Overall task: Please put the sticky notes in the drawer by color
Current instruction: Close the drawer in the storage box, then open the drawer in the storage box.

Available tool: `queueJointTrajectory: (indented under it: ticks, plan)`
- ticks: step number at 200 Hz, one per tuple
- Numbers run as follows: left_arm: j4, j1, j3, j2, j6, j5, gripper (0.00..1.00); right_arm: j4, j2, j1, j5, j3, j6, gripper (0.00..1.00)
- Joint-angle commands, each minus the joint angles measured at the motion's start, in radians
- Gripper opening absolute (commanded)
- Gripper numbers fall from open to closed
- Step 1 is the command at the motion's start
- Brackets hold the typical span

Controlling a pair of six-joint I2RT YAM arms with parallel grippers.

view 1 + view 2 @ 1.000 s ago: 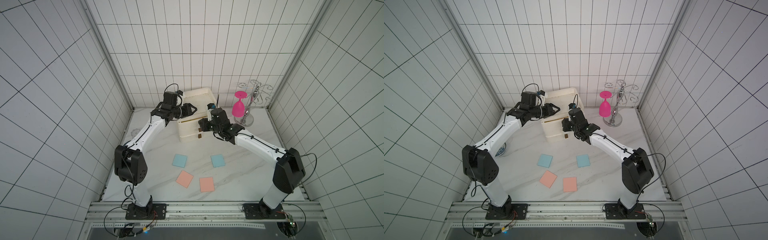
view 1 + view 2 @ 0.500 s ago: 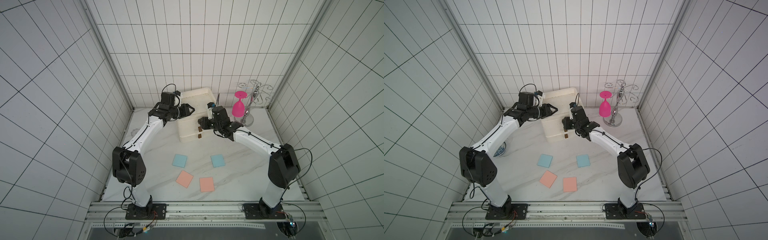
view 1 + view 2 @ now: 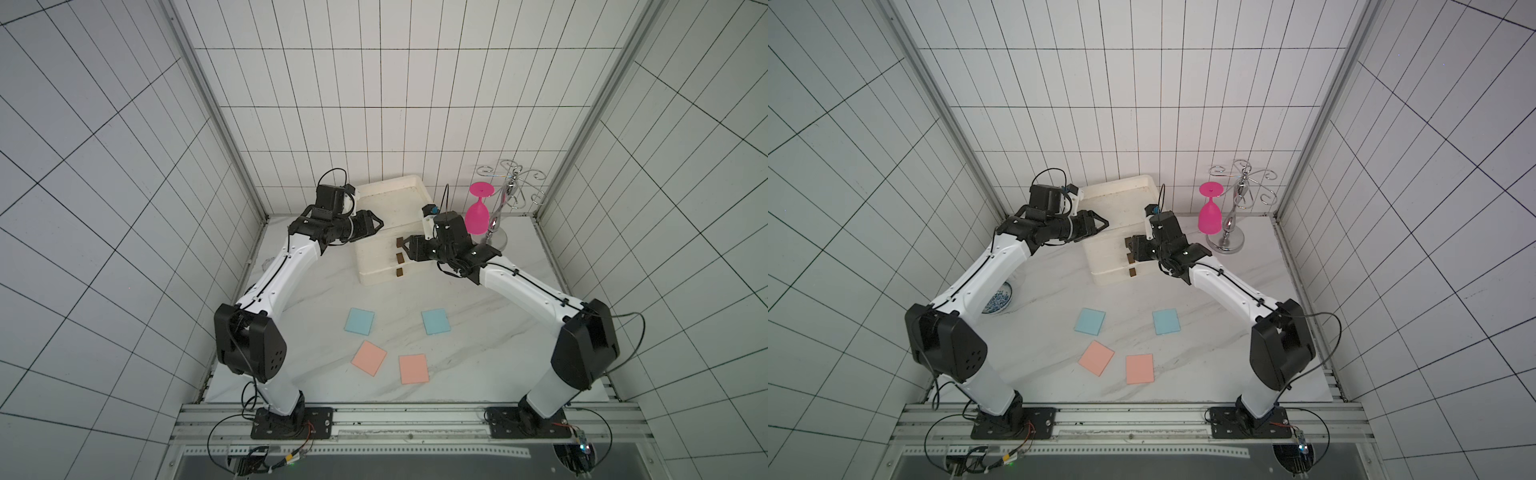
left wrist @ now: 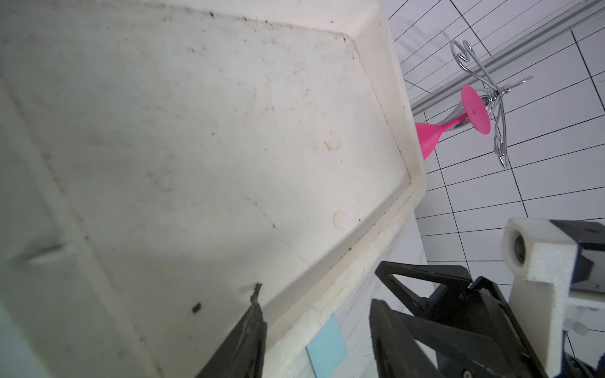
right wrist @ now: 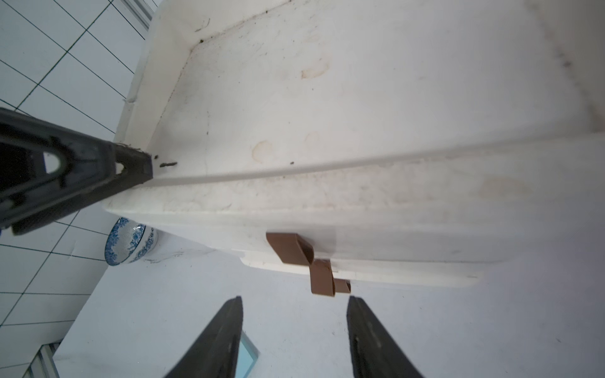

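Drawer handles (image 5: pixel 322 276) just ahead, right jaws parted

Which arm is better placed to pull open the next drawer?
Right, probably: the right pincer, open, faces the brown tab handles of the cream-white plastic drawer chest. The left pincer sits at its lid rim.

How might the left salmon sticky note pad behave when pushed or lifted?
Thin, flat on the smooth marble table, the left salmon sticky note pad probably slides when pushed. It looks light, likely flexing if lifted by an edge.
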State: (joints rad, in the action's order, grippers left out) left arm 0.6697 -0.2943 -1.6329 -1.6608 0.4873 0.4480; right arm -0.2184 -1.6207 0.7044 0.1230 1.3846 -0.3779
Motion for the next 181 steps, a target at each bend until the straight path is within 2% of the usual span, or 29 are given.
queueJointTrajectory:
  ticks: [1,14,50,73,85,101,137,181]
  plan:
    - [0.03,0.003,0.044,0.107,-0.009,-0.033,0.55,-0.139,0.103,0.018,-0.074,-0.087,0.046,0.63]
    - [-0.004,0.003,0.097,0.163,-0.002,-0.039,0.56,-0.188,0.141,0.024,-0.103,-0.142,0.046,0.67]
    - [-0.108,0.009,0.297,0.325,0.025,-0.11,0.56,-0.226,0.185,0.035,-0.132,-0.295,0.025,0.69]
    - [-0.174,0.012,0.398,0.375,0.063,-0.113,0.57,-0.146,0.154,0.051,-0.101,-0.339,-0.001,0.7]
    - [-0.178,0.012,0.405,0.361,0.065,-0.108,0.57,-0.072,0.133,0.063,-0.091,-0.349,-0.01,0.7]
    - [-0.146,0.013,0.358,0.31,0.049,-0.117,0.57,0.046,0.095,0.078,-0.089,-0.352,-0.005,0.7]
    - [-0.041,0.02,0.128,0.142,0.004,-0.156,0.59,0.268,-0.012,0.08,-0.105,-0.313,0.002,0.68]
    - [0.063,0.021,-0.101,-0.029,-0.027,-0.205,0.6,0.387,-0.136,0.079,-0.148,-0.237,0.011,0.63]
